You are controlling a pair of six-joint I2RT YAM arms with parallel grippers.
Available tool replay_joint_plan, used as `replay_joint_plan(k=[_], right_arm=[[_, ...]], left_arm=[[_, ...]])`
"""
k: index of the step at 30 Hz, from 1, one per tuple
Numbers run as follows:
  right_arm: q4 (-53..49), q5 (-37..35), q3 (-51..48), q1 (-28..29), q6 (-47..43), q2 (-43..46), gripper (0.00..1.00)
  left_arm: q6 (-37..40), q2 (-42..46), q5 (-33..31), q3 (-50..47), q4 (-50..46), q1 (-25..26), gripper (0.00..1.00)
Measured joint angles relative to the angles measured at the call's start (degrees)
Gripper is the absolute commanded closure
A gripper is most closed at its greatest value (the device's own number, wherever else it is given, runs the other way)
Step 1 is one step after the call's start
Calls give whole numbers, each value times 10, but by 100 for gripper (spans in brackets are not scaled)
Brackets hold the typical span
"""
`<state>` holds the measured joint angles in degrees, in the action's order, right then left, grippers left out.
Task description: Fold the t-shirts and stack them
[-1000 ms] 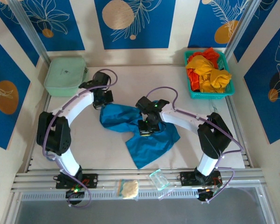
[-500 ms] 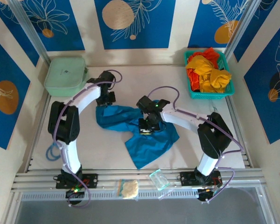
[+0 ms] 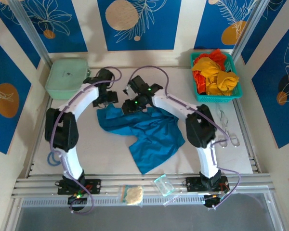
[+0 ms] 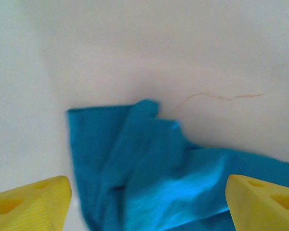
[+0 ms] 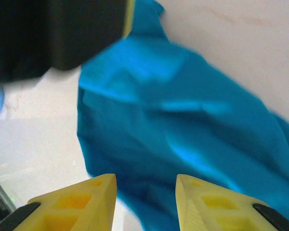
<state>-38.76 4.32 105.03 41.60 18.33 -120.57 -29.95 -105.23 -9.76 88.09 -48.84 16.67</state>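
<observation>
This is a robotics lab test cell, not a home. A white worktop (image 3: pixel 101 154) is boxed in by upright panels (image 3: pixel 139 24) printed with blue leaf-and-circle patterns, and an aluminium rail frame (image 3: pixel 144 185) runs along its near edge. The left arm (image 3: pixel 71 162) and right arm (image 3: pixel 207 161), white and black with loose cables, are bolted to that frame, and crumpled t-shirts (image 3: pixel 216 74) fill a teal basket (image 3: pixel 216 98) at the far right.

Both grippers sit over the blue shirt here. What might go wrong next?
1. The left gripper and right gripper hang close together over the far edge of the teal-blue t-shirt; they might collide.
2. The shirt lies crumpled in overlapping folds, so a pinch may catch several layers.
</observation>
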Motion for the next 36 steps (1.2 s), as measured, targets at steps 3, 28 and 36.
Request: replay_joint_plan(k=[3,28,36], right_arm=[[-17,21,96,0,-37,-85,58],[-104,-19,393,15,-116,-313,91],[-106,-37,412,10,-108,-317,100]], left_arm=[[-9,40,5,-66,7,-51,36],[-54,-60,52,-146,153,-113,96],[-58,-17,55,-206,202,-114,100]])
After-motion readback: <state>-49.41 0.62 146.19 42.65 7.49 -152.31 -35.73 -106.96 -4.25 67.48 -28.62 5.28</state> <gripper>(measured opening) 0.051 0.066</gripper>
